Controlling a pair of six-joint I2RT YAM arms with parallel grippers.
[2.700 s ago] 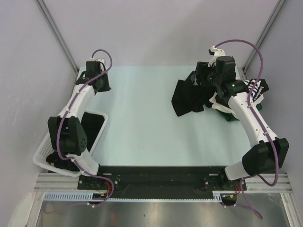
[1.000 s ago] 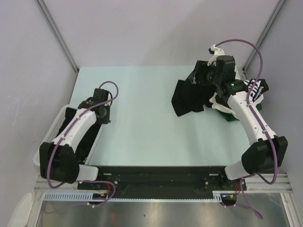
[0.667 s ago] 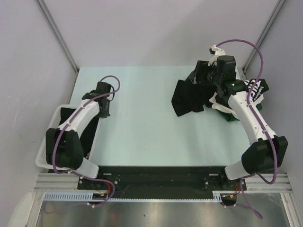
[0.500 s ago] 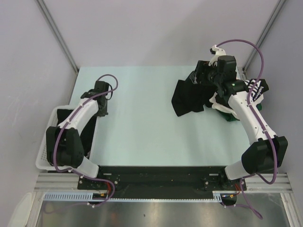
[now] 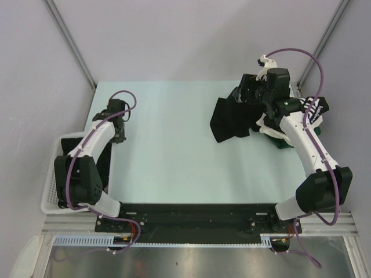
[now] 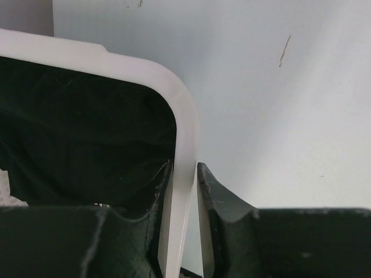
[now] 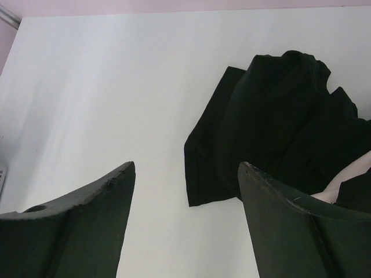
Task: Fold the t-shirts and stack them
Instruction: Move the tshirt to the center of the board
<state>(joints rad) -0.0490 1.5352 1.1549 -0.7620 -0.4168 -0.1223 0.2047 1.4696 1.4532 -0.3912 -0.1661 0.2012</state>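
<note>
Left gripper (image 5: 118, 134), overhead view: set at the far right corner of the white basket (image 5: 51, 191), which sits at the left edge of the pale table (image 5: 174, 150). Right gripper (image 5: 243, 95): over the far right of the table, above the far edge of a black t-shirt (image 5: 229, 123). This shirt lies crumpled and unfolded, one flap spread to the left. Just to its right, partly under the arm, lies a shirt with white lettering (image 5: 316, 108). Both shirts are well apart from the left gripper.

Left wrist view: left gripper (image 6: 179, 231) opening around the basket rim (image 6: 184, 145), one finger inside the wall and one outside, the white plastic loose between them. Black cloth (image 6: 75, 145), loosely creased, fills the basket just left of the inner finger. Bare table (image 6: 278, 104) to the right.

Right wrist view: right gripper (image 7: 185, 226) with fingers spread wide, nothing between them. The black t-shirt (image 7: 278, 127) lies on the table (image 7: 104, 87) beyond and right of the fingers, not touched. It is bunched in soft folds, a flat squared flap at its left, and a pale patch shows at the right edge.
</note>
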